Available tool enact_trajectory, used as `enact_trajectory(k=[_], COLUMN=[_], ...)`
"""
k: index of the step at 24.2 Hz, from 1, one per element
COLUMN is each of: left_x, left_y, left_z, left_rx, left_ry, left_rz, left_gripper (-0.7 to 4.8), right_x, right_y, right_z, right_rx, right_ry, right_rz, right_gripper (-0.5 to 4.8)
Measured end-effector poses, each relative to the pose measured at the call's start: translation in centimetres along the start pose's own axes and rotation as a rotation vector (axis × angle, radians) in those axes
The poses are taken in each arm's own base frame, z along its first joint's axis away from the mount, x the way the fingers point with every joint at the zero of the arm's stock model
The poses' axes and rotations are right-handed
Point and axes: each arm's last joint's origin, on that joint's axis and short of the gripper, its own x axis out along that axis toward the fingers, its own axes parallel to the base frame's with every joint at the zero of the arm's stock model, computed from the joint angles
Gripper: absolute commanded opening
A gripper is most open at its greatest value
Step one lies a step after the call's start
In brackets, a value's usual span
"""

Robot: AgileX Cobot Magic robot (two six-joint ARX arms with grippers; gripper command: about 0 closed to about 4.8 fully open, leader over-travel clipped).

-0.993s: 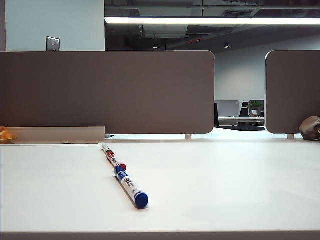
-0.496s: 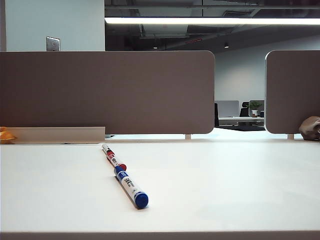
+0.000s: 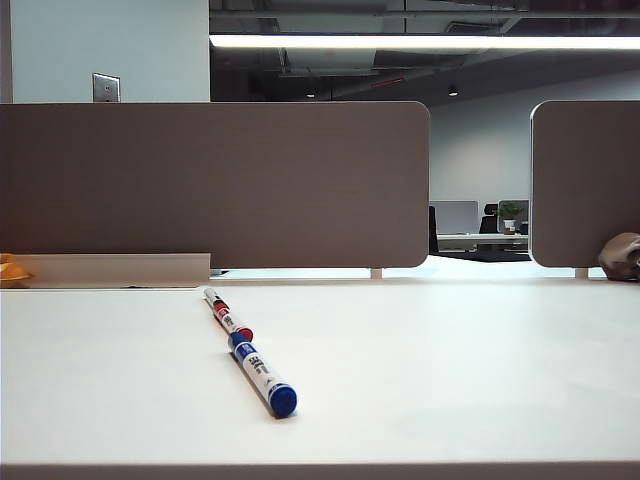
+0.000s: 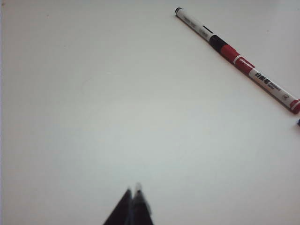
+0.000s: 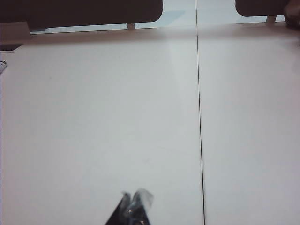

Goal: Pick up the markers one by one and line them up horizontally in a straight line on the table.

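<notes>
While three markers lie end to end in a line running away across the table (image 3: 450, 370) | black marker (image 4: 194, 21), red marker (image 4: 262, 79), blue marker (image 3: 262, 375) touching | left gripper (image 4: 132, 206), right gripper (image 5: 132, 206) clenched, empty, apart | sideways row seemingly undone.

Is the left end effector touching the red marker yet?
Apart. The left wrist view shows bare table between the shut left end effector and the red marker.
</notes>
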Motion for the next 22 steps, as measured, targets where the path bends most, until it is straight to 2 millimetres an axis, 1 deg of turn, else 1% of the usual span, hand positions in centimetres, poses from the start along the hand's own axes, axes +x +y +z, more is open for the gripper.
enact_trajectory(k=[7, 9, 12, 22], left_x=[0.0, 0.0, -0.1, -0.1], left_y=[0.0, 0.0, 0.0, 0.0], left_z=[0.3, 0.9, 1.3, 1.3], left_rx=[0.0, 0.0, 0.0, 0.0], left_ry=[-0.027, -0.097, -0.138, -0.136], left_rz=[0.0, -0.002, -0.004, -0.003], left_gripper=[-0.04, -0.04, -0.04, -0.04], right_x=[0.0, 0.0, 0.0, 0.0], right_y=[0.0, 0.0, 0.0, 0.0], right_z=[0.0, 0.0, 0.0, 0.0], right_rx=[0.0, 0.0, 0.0, 0.0], right_ry=[0.0, 0.0, 0.0, 0.0], right_rz=[0.0, 0.0, 0.0, 0.0], right_gripper=[-0.01, -0.01, -0.01, -0.01])
